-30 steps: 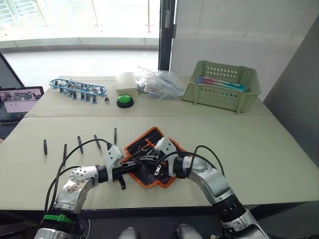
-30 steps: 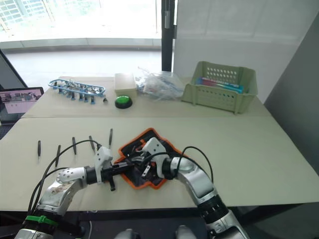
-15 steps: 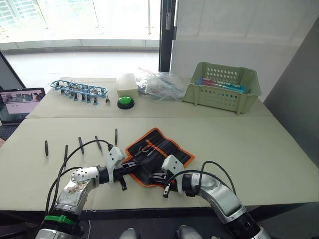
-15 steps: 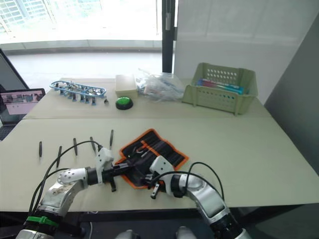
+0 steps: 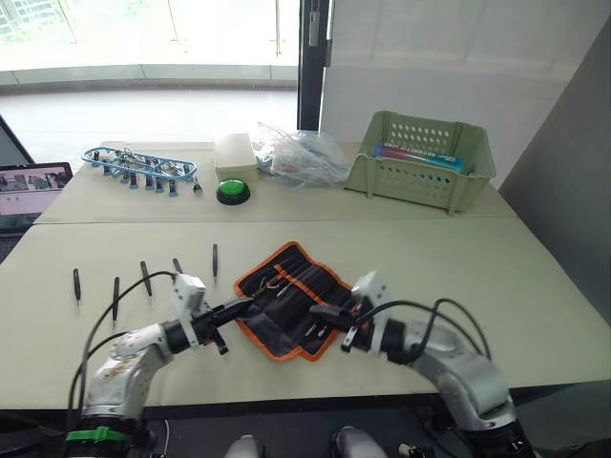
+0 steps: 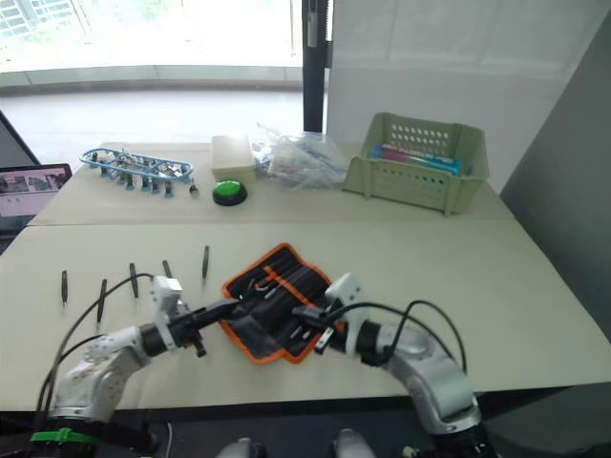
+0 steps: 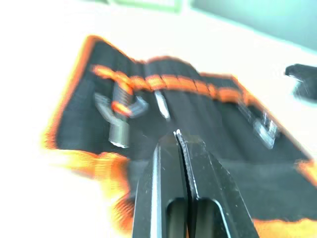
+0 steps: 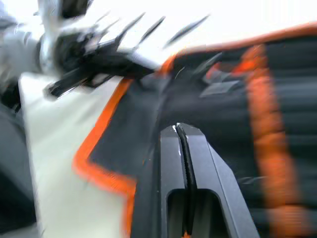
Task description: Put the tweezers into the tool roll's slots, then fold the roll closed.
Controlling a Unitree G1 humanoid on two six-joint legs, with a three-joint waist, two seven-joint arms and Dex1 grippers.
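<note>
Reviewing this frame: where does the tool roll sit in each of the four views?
Left eye: tool roll lies open, lower centre, between the arms.
Right eye: lower centre.
Left wrist: beyond the shut left pincer.
Right wrist: under the shut right pincer.
Shared landmark: its orange trim.

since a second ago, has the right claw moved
Yes. The right claw has shifted over the tool roll toward the robot's right, now at its right edge.
</note>
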